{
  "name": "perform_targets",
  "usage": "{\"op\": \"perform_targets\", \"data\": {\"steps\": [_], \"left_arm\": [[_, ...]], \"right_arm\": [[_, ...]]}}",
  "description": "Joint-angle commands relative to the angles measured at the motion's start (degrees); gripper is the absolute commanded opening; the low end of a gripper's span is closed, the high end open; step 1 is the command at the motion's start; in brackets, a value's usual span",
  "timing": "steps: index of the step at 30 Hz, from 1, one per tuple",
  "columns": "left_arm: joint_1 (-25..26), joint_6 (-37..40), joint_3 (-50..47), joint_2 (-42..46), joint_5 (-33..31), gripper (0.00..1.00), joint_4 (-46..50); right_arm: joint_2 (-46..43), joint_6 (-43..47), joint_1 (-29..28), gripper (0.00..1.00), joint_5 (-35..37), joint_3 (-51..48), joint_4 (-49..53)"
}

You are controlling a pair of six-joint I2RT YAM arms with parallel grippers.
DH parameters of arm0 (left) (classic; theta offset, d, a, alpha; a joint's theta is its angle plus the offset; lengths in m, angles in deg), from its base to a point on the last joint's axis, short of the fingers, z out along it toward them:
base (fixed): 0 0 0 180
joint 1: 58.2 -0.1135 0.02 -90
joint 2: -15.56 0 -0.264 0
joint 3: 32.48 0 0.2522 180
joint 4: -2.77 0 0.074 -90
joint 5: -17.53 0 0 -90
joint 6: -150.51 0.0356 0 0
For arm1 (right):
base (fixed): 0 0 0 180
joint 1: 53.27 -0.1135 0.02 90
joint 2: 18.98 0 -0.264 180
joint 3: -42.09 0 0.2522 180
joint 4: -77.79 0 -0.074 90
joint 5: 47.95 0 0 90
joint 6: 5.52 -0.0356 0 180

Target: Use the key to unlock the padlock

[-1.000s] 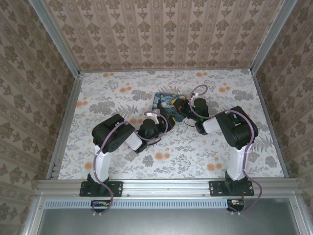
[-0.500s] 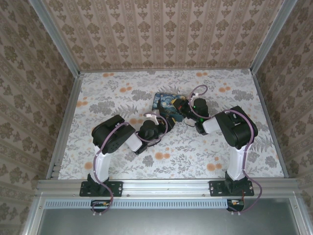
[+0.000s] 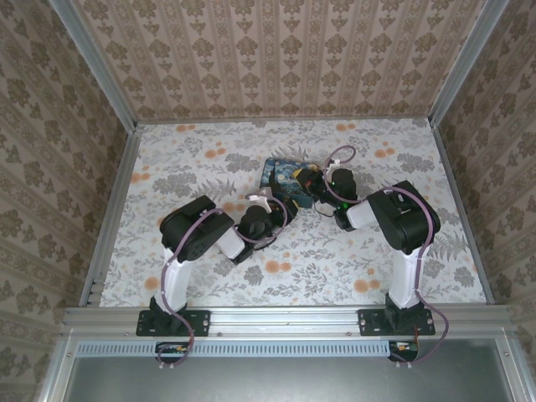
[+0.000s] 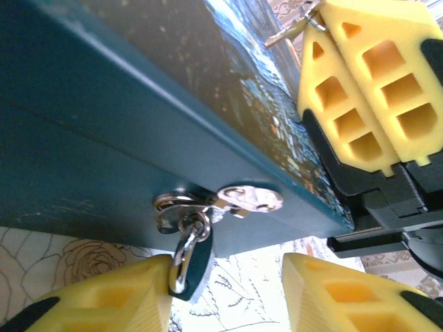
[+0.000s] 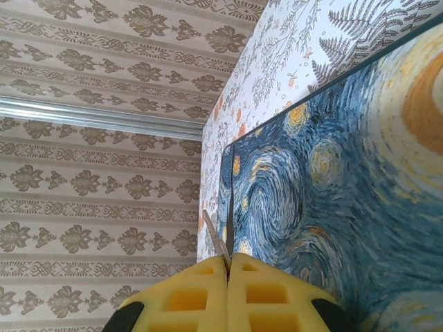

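The padlock (image 4: 194,268), small and dark blue with a silver shackle, hangs from the metal hasp (image 4: 249,198) on the front of the starry-night box (image 4: 104,124). My left gripper (image 4: 225,280) is open around it; the padlock rests against the left finger (image 4: 104,297), and the right finger (image 4: 346,297) stands well apart. My right gripper (image 5: 228,259) is shut on the key (image 5: 214,238), whose thin silver blade sticks out above the box lid (image 5: 332,187). From above, the left gripper (image 3: 276,203) and right gripper (image 3: 311,186) meet at the box (image 3: 285,172).
The box sits mid-table on the floral cloth (image 3: 209,151), with patterned walls on three sides. In the left wrist view the right gripper (image 4: 367,90) hovers close above the box's right corner, key tip (image 4: 287,31) pointing left. Both arms crowd the box's near side.
The left arm has edged very slightly at the box's front. The right arm and the box have not visibly moved.
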State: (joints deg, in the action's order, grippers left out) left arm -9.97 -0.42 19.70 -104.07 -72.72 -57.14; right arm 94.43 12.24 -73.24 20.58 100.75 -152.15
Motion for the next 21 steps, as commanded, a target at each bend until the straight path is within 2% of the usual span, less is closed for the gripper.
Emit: {"op": "perform_targets", "data": {"steps": [1, 5, 11, 21], "left_arm": [[-0.6, -1.2, 0.5, -2.0, -1.6, 0.43, -0.5], [-0.8, -1.3, 0.2, -2.4, -1.9, 0.40, -0.3], [-1.2, -1.3, 0.1, -2.5, -1.9, 0.28, -0.2], [-1.9, -1.3, 0.6, -2.7, -1.1, 0.17, -0.2]], "right_arm": [[2.3, -0.3, -0.1, 0.00, -0.3, -1.0, 1.8], [2.6, -0.4, -0.1, 0.00, -0.3, -0.9, 1.7], [2.7, -0.3, -0.1, 0.00, -0.3, -1.0, 1.5], [3.0, -0.5, -0.1, 0.00, -0.3, -1.1, 1.2]]}}
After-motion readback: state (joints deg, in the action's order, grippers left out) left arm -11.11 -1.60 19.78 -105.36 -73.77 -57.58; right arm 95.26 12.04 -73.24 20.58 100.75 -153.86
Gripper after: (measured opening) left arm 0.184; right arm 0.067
